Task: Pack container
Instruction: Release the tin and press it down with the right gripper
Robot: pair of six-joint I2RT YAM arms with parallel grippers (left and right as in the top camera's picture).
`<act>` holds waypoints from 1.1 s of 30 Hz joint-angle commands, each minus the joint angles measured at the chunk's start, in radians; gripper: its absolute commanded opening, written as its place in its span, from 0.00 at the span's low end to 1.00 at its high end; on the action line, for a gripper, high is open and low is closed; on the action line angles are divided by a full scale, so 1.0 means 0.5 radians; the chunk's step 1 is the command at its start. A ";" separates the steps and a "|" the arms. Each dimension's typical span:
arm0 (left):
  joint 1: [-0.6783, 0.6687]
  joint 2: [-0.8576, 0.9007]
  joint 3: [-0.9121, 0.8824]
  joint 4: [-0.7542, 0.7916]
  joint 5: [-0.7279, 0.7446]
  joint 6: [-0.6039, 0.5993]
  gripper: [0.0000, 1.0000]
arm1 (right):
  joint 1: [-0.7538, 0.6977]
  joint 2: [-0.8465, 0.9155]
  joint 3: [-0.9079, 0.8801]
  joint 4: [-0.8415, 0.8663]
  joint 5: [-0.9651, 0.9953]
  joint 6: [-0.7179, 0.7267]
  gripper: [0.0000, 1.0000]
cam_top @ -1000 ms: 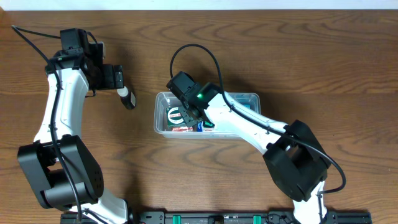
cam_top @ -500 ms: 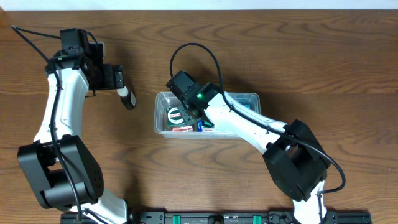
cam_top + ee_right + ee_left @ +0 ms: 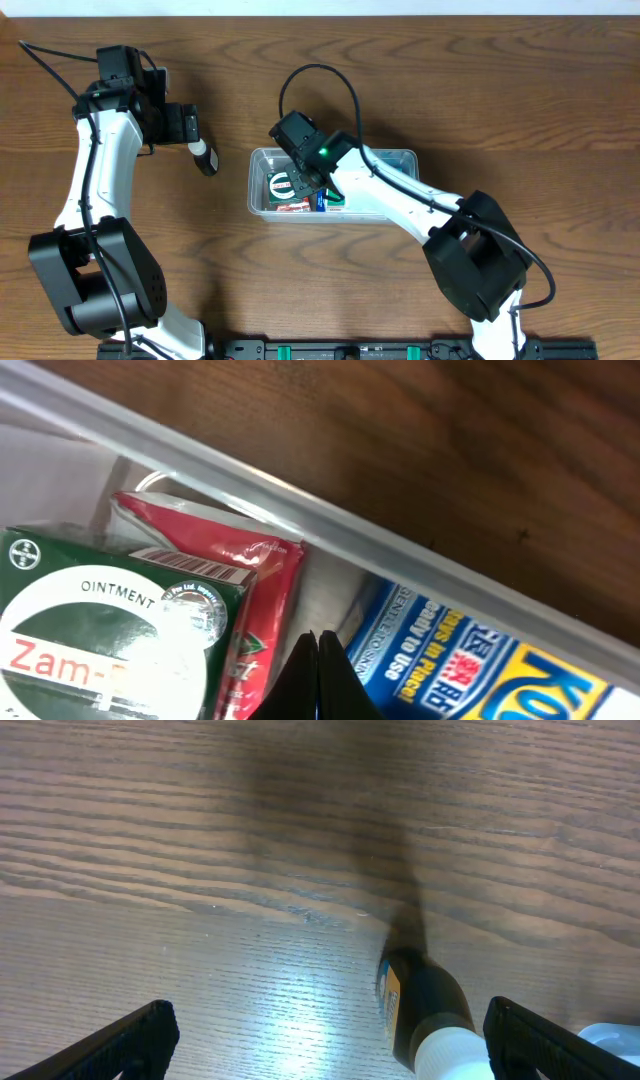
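Clear plastic container (image 3: 398, 158) sits mid-worktop (image 3: 500, 80) from overhead, with the right end effector (image 3: 318, 197) down in its left end. Left wrist: the left end effector (image 3: 330, 1010) is spread wide and empty, above a white-capped tube (image 3: 425, 1020). Right wrist: fingertips pinched together on nothing, between a red packet (image 3: 250, 575) and a blue packet (image 3: 450, 650).

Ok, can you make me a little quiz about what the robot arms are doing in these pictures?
1. True or false: the right gripper is shut, with nothing between its fingers.
2. Which thing lies outside the container? A) green ointment box B) black tube with a white cap C) blue packet
3. Fill in: the left gripper has its jaws ____.
Key: 1 true; 2 B; 3 open.
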 commanded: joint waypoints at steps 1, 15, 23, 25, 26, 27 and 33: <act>0.007 0.021 -0.012 -0.007 -0.024 -0.003 0.98 | -0.038 0.018 -0.005 0.012 -0.075 0.180 0.01; 0.007 0.021 -0.012 -0.007 -0.024 -0.003 0.98 | -0.049 0.085 -0.005 0.072 -0.096 0.246 0.01; 0.007 0.021 -0.012 -0.006 -0.024 -0.003 0.98 | -0.048 0.147 -0.005 0.079 -0.165 0.245 0.01; 0.006 0.021 -0.012 -0.006 -0.024 -0.002 0.98 | -0.047 0.147 -0.005 0.078 -0.175 0.245 0.01; 0.007 0.021 -0.012 -0.007 -0.024 -0.003 0.98 | -0.047 0.147 -0.005 0.078 -0.190 0.244 0.01; 0.007 0.021 -0.012 -0.006 -0.024 -0.003 0.98 | -0.047 0.147 -0.005 0.079 -0.210 0.243 0.01; 0.007 0.021 -0.012 -0.007 -0.024 -0.003 0.98 | -0.010 0.147 -0.005 0.090 -0.285 0.244 0.01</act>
